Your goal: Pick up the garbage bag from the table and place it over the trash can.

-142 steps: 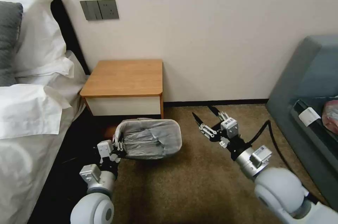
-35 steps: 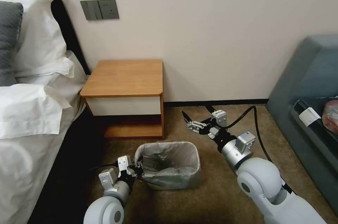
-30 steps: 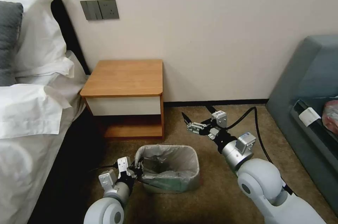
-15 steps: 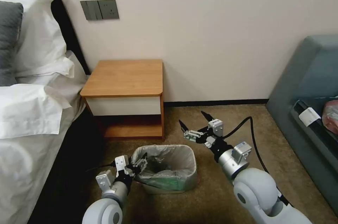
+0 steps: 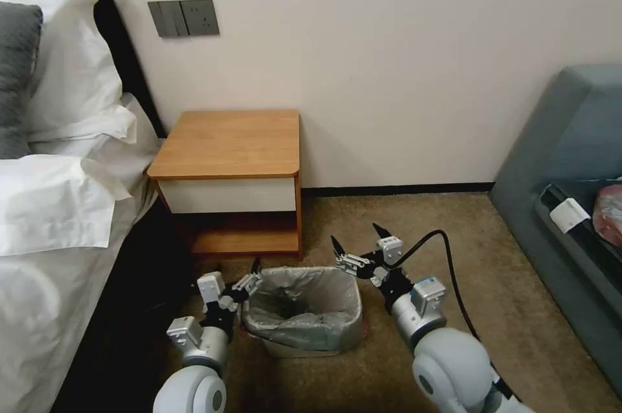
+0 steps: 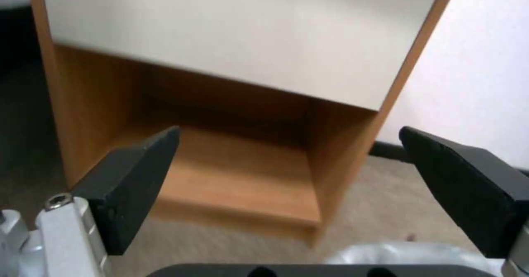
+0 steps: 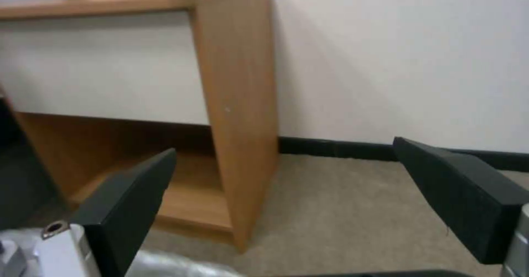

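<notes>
Upright beige trash can point(image 5: 304, 335), grey garbage bag point(image 5: 301, 296) lining it, before table point(image 5: 230, 141).

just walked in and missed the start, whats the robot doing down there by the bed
It is lining a bin. The trash can stands on the carpet in front of the table, and the garbage bag already sits inside it with its edge folded over the rim. The left gripper is open at the can's left rim, and the right gripper is open beside its far right corner. Neither one holds the bag.
</notes>
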Robot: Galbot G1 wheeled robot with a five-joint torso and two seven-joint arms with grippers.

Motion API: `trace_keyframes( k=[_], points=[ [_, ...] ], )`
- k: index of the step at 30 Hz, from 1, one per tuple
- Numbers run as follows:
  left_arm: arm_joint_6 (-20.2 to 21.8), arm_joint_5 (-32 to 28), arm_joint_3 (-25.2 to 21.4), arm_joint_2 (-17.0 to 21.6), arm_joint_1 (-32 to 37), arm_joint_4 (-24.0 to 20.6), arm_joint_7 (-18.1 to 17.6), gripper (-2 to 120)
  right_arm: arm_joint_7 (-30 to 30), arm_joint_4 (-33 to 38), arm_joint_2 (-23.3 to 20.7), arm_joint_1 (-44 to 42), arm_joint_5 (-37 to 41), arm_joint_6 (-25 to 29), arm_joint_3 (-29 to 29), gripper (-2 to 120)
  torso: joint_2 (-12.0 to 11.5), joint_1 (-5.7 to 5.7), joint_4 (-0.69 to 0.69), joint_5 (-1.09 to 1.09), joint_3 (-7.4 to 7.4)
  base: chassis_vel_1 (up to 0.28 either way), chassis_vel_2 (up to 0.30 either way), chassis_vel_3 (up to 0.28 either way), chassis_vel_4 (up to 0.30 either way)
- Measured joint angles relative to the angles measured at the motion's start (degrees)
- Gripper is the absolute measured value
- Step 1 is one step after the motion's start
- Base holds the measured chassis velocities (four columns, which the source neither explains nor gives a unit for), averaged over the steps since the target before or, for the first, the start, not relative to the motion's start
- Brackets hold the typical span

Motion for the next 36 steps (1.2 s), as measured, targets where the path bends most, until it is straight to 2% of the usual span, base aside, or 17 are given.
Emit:
trace_keyframes(
  k=[1, 2, 5, 8, 36],
  points=[
    [-2.25, 1.53, -0.20, 0.59, -0.08, 1.48, 1.13, 99, 0.97, -2.00, 1.12, -0.80, -2.07, 2.11, -0.28, 100, 0.00, 0.00, -0.01, -0.01, 0.00, 0.000, 0.000, 0.000, 0.000],
    [-2.25, 1.53, -0.20, 0.59, -0.08, 1.48, 1.13, 99, 0.97, -2.00, 1.12, -0.80, -2.07, 2.11, -0.28, 100, 0.00, 0.00, -0.01, -0.01, 0.00, 0.000, 0.000, 0.000, 0.000],
    [-6.25, 2.68, -0.69, 2.69, -0.12, 4.52, 3.21, 96, 2.52, -5.37, 4.60, -1.86, -5.97, 6.69, 0.03, 100, 0.00, 0.00, 0.00, -0.01, 0.00, 0.000, 0.000, 0.000, 0.000],
    [-7.56, 2.82, -0.77, 3.23, -0.14, 4.89, 3.63, 96, 2.50, -6.07, 5.95, -2.17, -8.07, 8.85, 0.66, 100, 0.00, 0.00, 0.00, 0.00, 0.00, 0.000, 0.000, 0.000, 0.000],
    [-7.67, 2.57, -0.76, 3.00, -0.04, 4.36, 3.39, 96, 2.08, -5.28, 6.08, -2.93, -8.82, 9.11, 1.16, 100, 0.00, 0.00, 0.00, 0.00, 0.00, 0.000, 0.000, 0.000, 0.000]
  ],
)
